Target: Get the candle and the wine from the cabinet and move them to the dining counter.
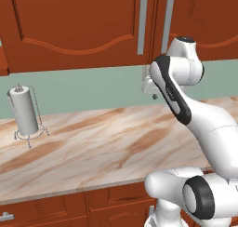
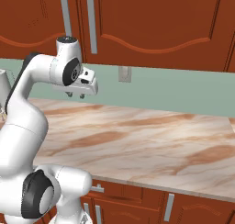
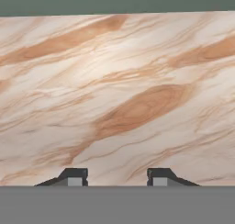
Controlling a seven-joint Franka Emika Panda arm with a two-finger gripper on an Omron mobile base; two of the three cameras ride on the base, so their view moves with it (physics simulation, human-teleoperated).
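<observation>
I've got the tool point(image 2: 75, 96) hanging over the marble bench point(image 1: 107, 142), pointing straight down, well above the surface. In the hand view its two dark fingertips point(image 3: 73, 176) stand apart with bare veined marble between them, so it is spread and pinching nothing. Above, the cabinet point(image 1: 79, 30) has its arched doors shut, the silver bar handles point(image 1: 142, 23) side by side just over the arm's elbow. The candle and wine I can't see from here. Off to my left, a grey paper-towel roll point(image 1: 24, 112) stands upright on its wire stand against the green wall point(image 2: 174, 87).
</observation>
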